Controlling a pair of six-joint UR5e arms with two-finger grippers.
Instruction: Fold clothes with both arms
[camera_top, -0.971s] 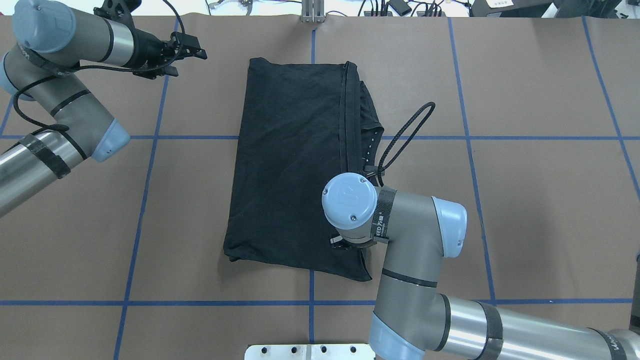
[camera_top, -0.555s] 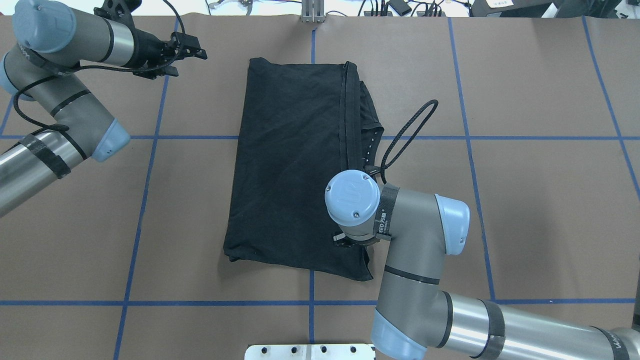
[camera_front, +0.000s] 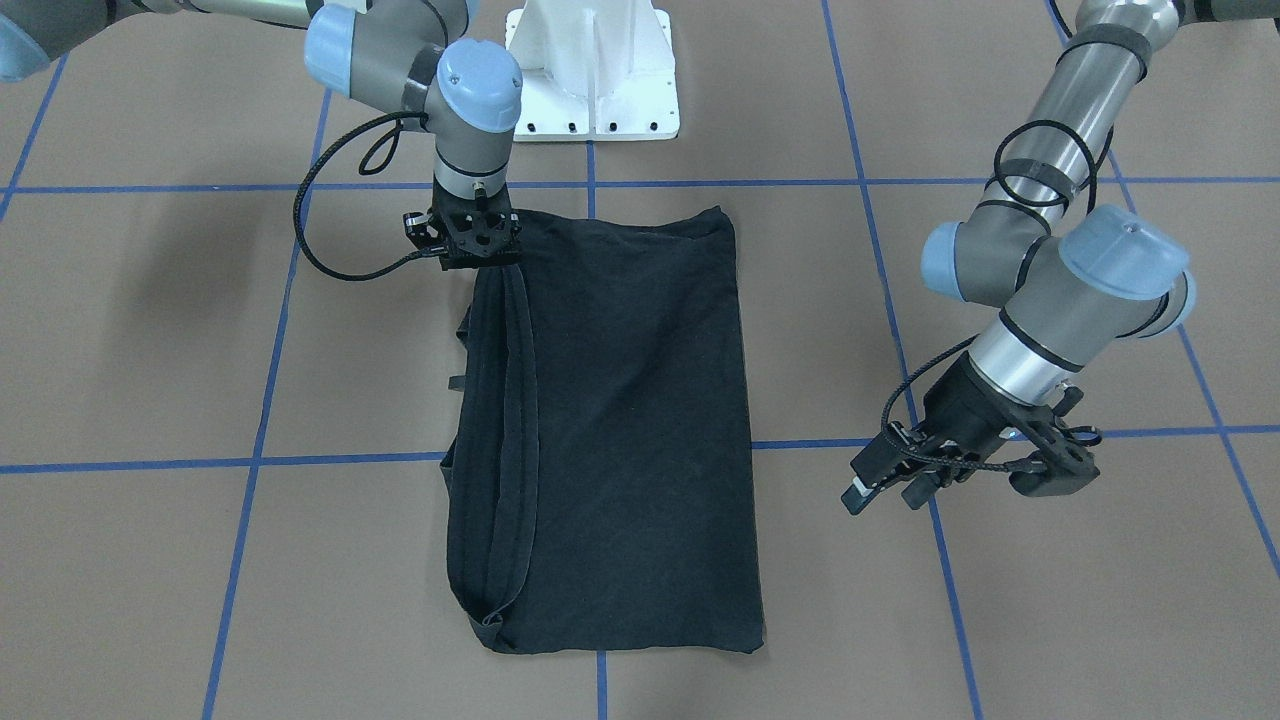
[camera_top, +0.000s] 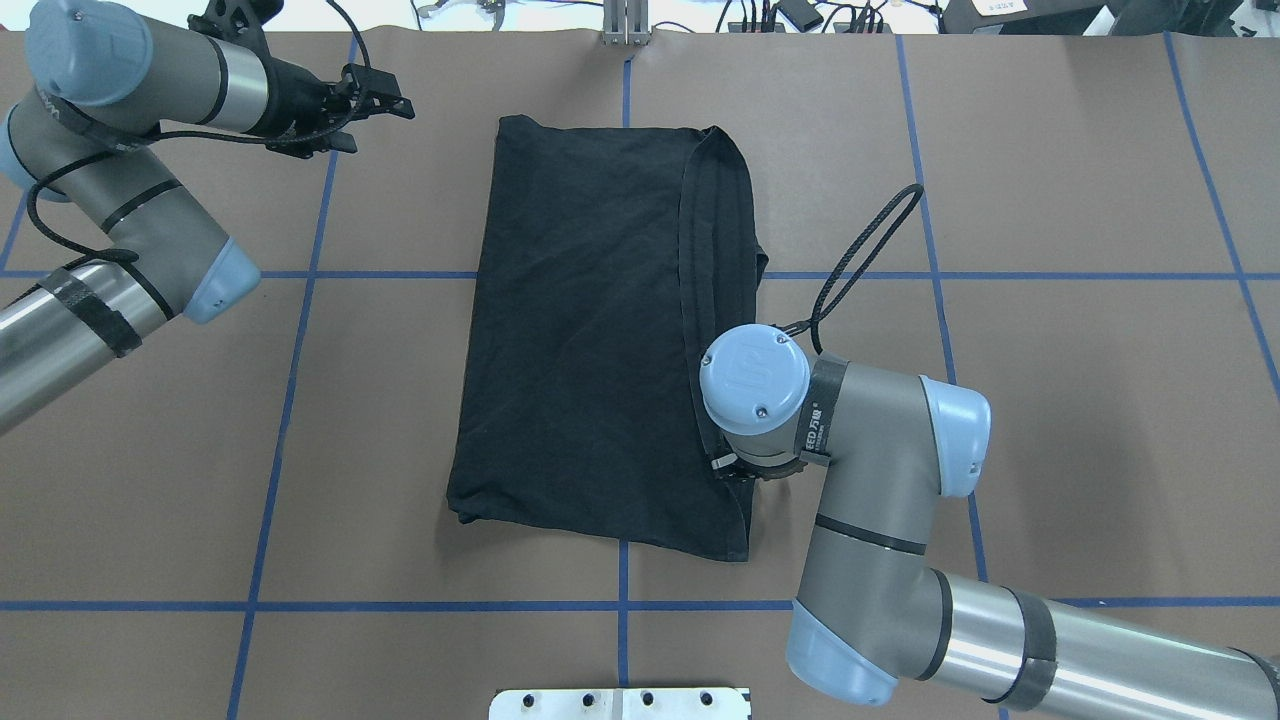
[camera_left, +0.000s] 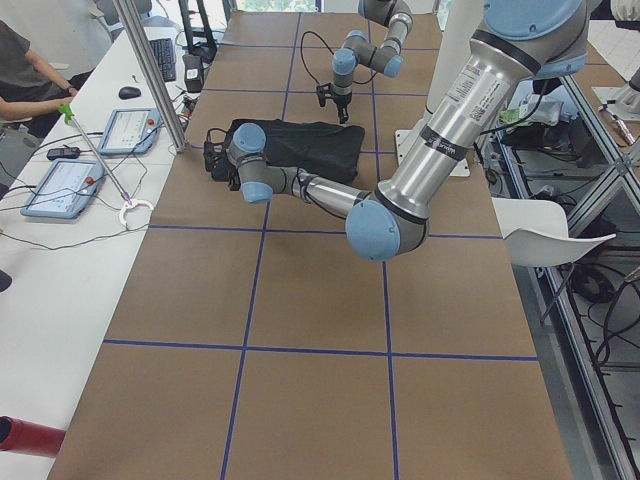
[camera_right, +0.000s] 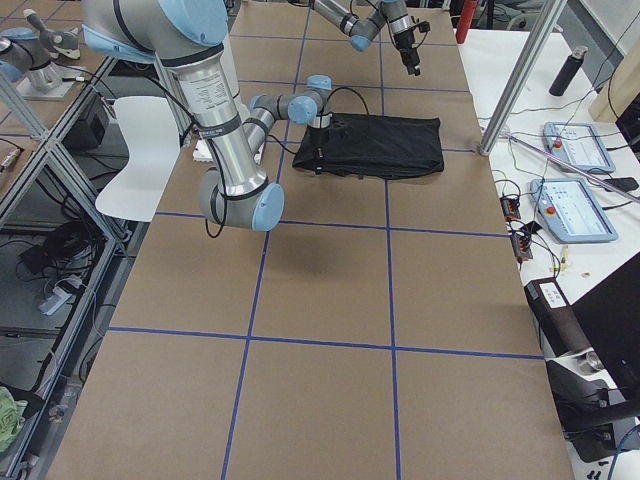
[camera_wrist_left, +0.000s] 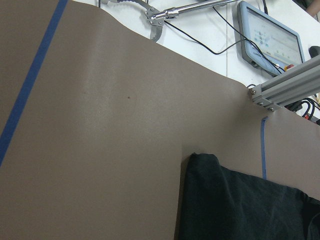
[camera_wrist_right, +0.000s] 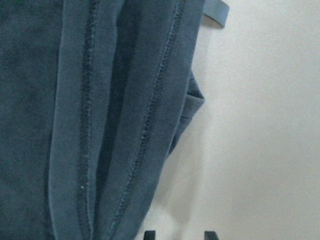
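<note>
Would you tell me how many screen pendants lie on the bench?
2: one pendant by the aluminium post, the other beside it, farther from the post; more may be out of frame.

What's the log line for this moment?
T-shirt: folded, flat | right gripper: partly closed, at T-shirt's right edge | left gripper: clear of T-shirt

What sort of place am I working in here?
Probably a robotics lab workcell: a table taped into a blue grid, aluminium frame posts, and teach pendants on a white side bench.
</note>
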